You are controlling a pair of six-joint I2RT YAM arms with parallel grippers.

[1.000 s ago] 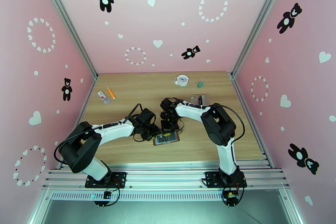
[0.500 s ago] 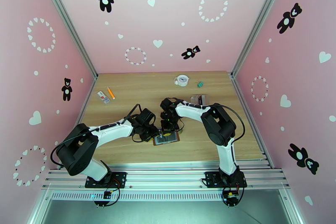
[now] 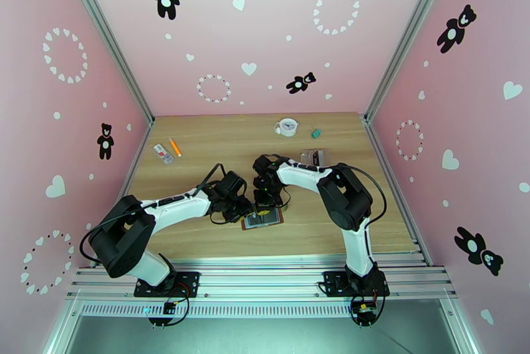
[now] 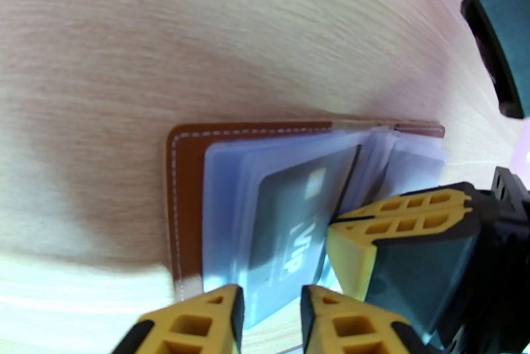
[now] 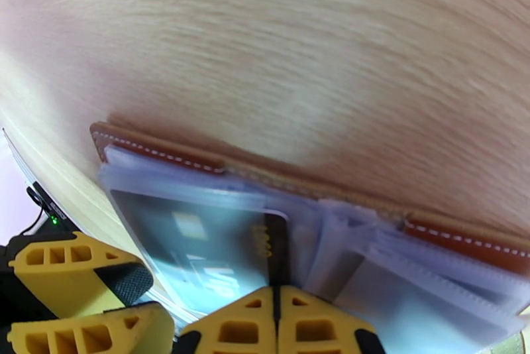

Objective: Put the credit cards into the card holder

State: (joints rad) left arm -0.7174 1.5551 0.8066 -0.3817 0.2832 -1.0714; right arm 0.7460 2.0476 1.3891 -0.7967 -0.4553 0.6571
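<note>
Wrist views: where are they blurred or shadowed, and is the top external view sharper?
Left wrist: the table is softly blurred, with a dark shadow beside the card holder. Right wrist: the wood grain smears and bends toward the edges; the dark card looks hazy under clear plastic. Top external: sharp, evenly lit.

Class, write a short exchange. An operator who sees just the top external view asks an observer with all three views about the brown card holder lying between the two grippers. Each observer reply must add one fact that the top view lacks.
Operator: From above, the card holder is tiny. Is a card in it?
Observer: Yes. A dark card marked VIP sits mostly inside a clear sleeve, with one edge strip uncovered.
Operator: What is the right gripper doing?
Observer: It is shut, its tips meeting at that uncovered edge.
</note>
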